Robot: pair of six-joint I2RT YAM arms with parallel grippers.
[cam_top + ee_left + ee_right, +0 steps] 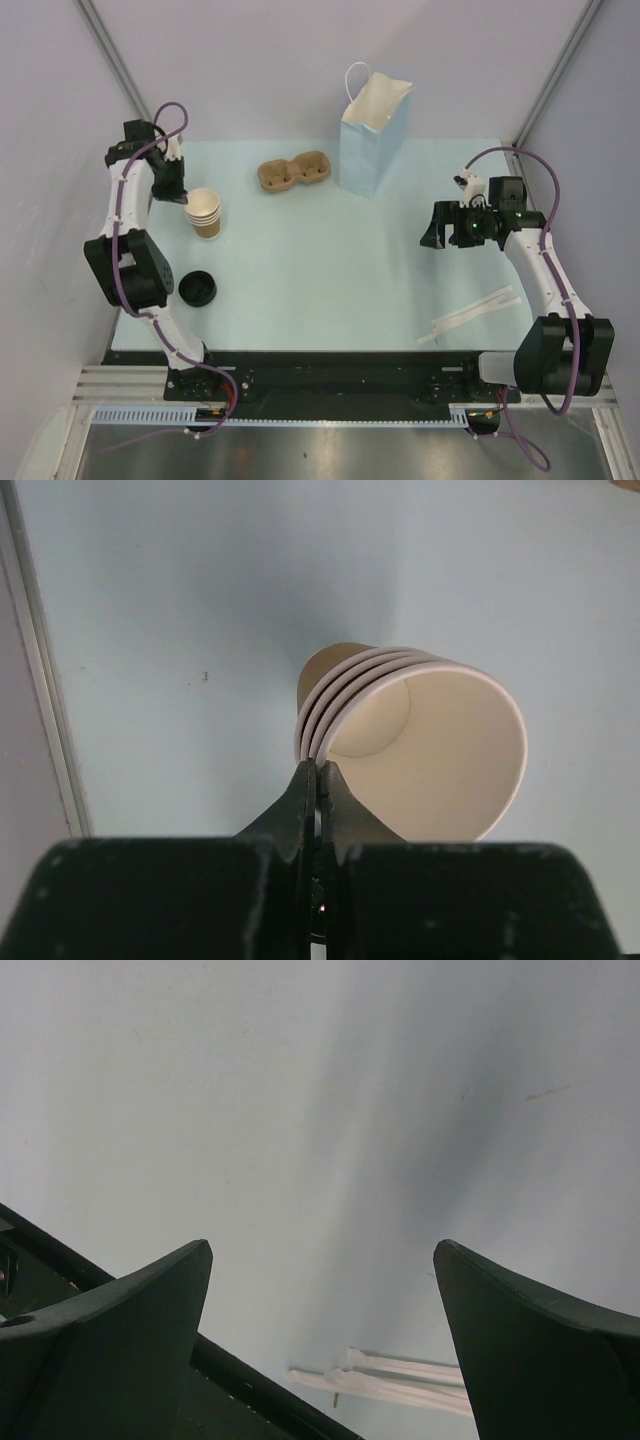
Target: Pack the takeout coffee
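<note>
the left end effector [318, 772] is pinched shut on the rim of the top one of the stacked tan cups [205, 213], at the left of the counter [320, 260], with a loose black lid [197, 288] lying near. the right end effector [322, 1246] hangs wide open over the right side, holding nothing. i cannot tell where the coffee with its lid on is; the blue bag [372, 140] stands at the back.

Stack of nested brown kraft cups [205, 212], lidless, cream inside, upright at the left of the table [330, 290], rim pinched by the left gripper [318, 772], black lid [197, 288] flat nearby, toward the arms.
</note>
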